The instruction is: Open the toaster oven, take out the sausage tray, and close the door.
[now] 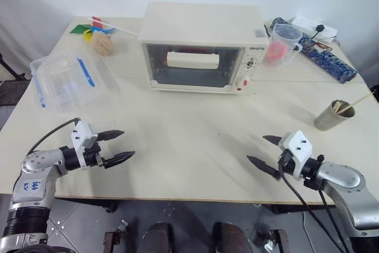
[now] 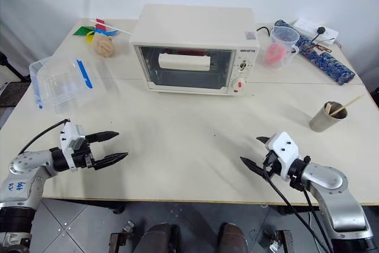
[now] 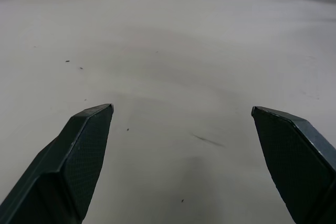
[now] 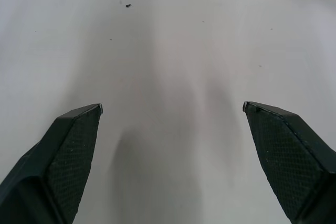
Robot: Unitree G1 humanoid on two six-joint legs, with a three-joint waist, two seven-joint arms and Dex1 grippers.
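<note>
I have both arms parked low over the near edge of the table (image 1: 195, 128), well apart from everything on it. The left gripper (image 1: 117, 147) has its two black fingers spread wide with nothing between them; the right gripper (image 1: 265, 151) is likewise spread and empty. Each points inward toward the middle of the table, which I judge a ready stance: fingers already parted for the handle.

The toaster oven (image 1: 198, 48) sits at the far middle of the table, front facing me, knobs on its right panel. The door (image 1: 192, 66) is upright and shut, its white bar handle (image 1: 193, 60) across the glass. Something red shows dimly behind the glass; I take it for the sausage tray, but cannot confirm that through the pane.

Nothing of the task is done yet, in my judgement; the first step is the reach to the handle.

A clear plastic box (image 1: 66, 80) with blue clips lies to the left, a measuring jug (image 1: 284, 43) just right of the oven, a metal cup (image 1: 333, 114) further right. The path straight ahead to the door looks unobstructed
</note>
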